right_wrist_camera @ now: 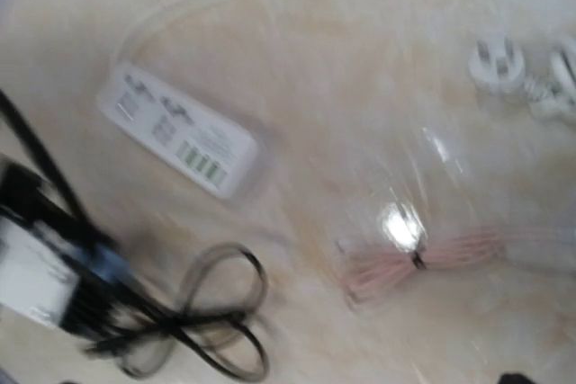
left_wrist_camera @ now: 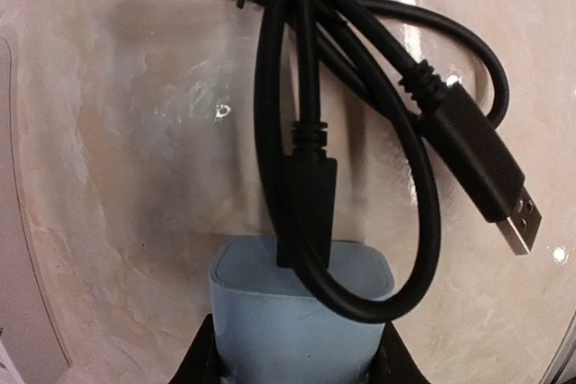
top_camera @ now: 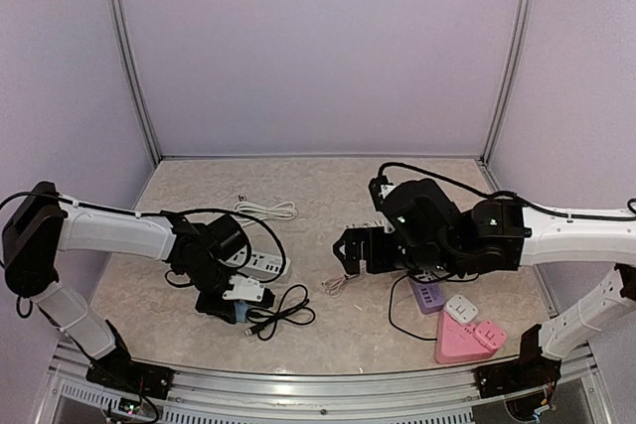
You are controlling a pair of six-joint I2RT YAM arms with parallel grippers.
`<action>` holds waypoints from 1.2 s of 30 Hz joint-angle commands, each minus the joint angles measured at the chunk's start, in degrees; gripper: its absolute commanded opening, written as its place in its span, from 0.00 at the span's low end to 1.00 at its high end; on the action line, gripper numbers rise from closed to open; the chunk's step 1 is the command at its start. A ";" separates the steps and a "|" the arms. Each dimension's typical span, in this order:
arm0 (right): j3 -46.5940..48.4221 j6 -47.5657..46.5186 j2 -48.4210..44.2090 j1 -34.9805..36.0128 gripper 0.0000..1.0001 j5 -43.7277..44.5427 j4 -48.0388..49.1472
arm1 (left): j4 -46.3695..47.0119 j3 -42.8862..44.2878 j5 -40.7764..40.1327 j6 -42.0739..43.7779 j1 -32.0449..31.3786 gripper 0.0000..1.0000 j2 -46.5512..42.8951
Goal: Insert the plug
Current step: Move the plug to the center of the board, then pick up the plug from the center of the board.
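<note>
Now L gripper [left_wrist_camera: 295, 352] is clamping the light-blue adapter [left_wrist_camera: 270, 312] near-left on the table [top_camera: 328, 186], fingers [left_wrist_camera: 196, 364] pressing both sides. A black plug [left_wrist_camera: 306, 200] is sitting at the adapter's top; can't tell if it's seated. The cable's other end, a USB plug [left_wrist_camera: 504, 200], is lying free just to the right. R gripper [top_camera: 345, 250] is hovering mid-table, jaws wide, holding nothing. A white power strip [top_camera: 263, 265] is lying just beyond L gripper.

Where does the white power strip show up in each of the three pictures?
Top external: the white power strip lies left of centre, by the end of the left arm.
Left wrist: partly in view, cut off at the left edge.
Right wrist: upper left, lying slantwise.
Shared landmark: the black cable, looped near the strip; it fills the left wrist view and sits lower left in the right wrist view.
</note>
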 commanded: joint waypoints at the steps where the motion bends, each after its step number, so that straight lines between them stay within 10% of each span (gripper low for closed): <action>1: -11.30 0.83 -12.44 0.37 1.00 3.92 18.68 | 1.93 -0.49 2.09 -1.56 -0.73 0.00 -2.15; 7: -26.39 1.98 -27.74 -0.09 1.00 8.36 40.69 | -5.53 11.32 0.67 -5.49 -0.63 0.00 -9.45; 16: -6.83 3.80 -11.59 -4.37 0.83 -6.41 33.23 | -21.27 43.95 1.77 -9.98 -2.65 0.00 -9.77; 36: 4.98 -3.89 2.54 -1.47 0.83 -6.38 41.23 | -7.29 52.18 -12.43 -23.41 -9.82 0.00 -5.37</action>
